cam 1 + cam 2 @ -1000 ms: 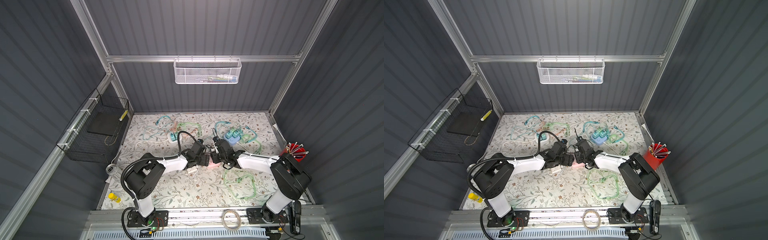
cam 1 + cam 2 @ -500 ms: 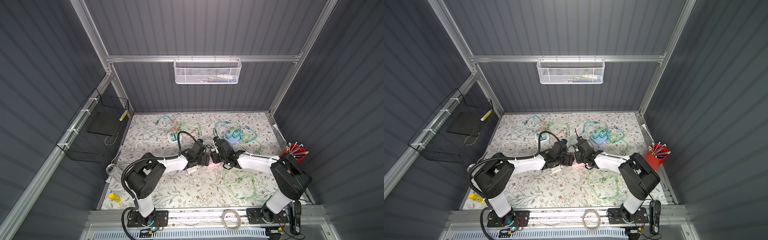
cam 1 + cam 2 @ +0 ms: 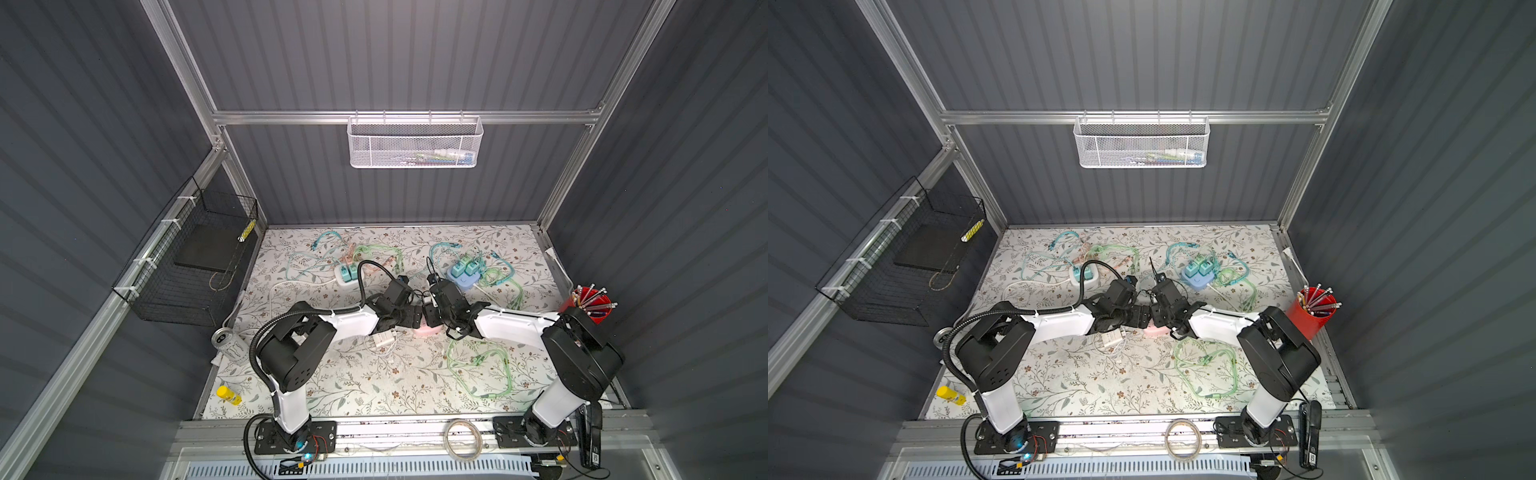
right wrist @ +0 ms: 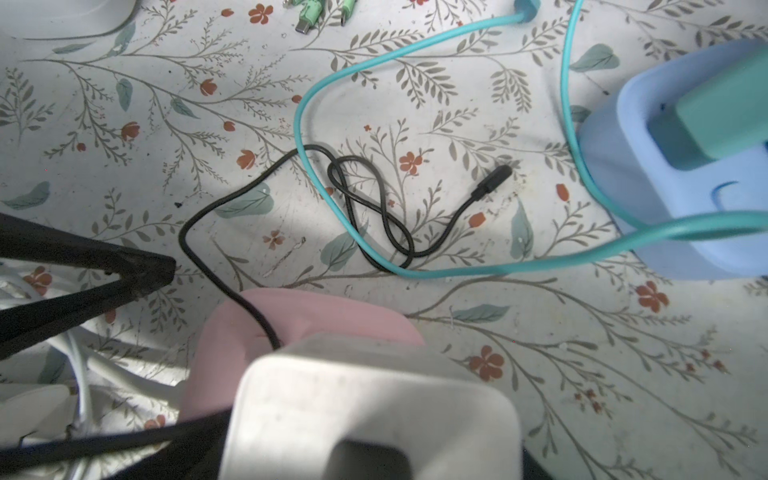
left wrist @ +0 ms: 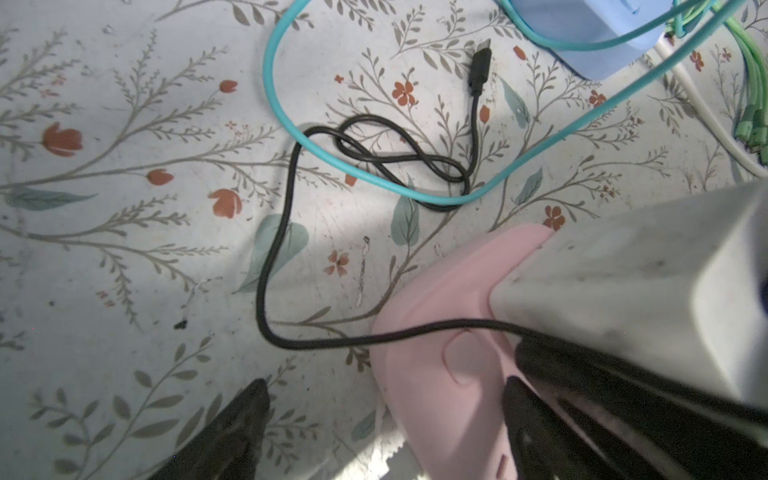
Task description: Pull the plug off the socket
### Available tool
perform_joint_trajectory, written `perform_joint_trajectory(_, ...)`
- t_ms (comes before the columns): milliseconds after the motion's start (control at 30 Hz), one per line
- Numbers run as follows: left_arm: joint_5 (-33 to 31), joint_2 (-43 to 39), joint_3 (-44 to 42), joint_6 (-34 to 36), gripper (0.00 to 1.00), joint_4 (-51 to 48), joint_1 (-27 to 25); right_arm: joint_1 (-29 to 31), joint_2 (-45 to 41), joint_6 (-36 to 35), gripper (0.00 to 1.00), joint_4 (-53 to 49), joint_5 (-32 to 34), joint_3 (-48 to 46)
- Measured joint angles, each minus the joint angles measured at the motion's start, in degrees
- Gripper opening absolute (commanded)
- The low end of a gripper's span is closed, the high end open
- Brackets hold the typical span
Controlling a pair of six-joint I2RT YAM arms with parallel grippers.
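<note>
Pink socket [image 3: 428,330] sits just below centre in both top views. The white plug [image 4: 374,407] looks seated in it and fills the bottom centre of the right wrist view. Right gripper [image 3: 432,319] seems clamped on the plug, tho its fingers are mostly hidden behind it. Left gripper [image 5: 382,395] has jaws apart: one finger [image 5: 552,419] lies on the socket right by the plug base, the other is off over the floral mat [image 5: 124,291], clear of the pink. We'd press that finger down hard to pin the socket, then pull the plug straight out along its prongs w/o rocking, else the socket prob lifts too. Black USB cable [image 5: 274,266] drapes over the socket, so mind snags.
</note>
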Motion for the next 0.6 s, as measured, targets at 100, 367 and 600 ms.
perform_joint_trajectory(100, -0.04, 0.0, 0.0, 0.0, 0.88, -0.17, 0.0, -0.02, 0.0, 0.13, 0.17, -0.02, -0.04, 0.0)
perform_joint_trajectory(367, -0.04, 0.0, 0.0, 0.0, 0.88, -0.33, -0.02, -0.87, -0.55, 0.37, 0.17, -0.76, -1.36, 0.0)
perform_joint_trajectory(600, -0.04, 0.04, 0.0, -0.02, 0.88, -0.37, -0.17, -1.2, -2.21, 0.28, 0.16, -2.25, -1.99, 0.26)
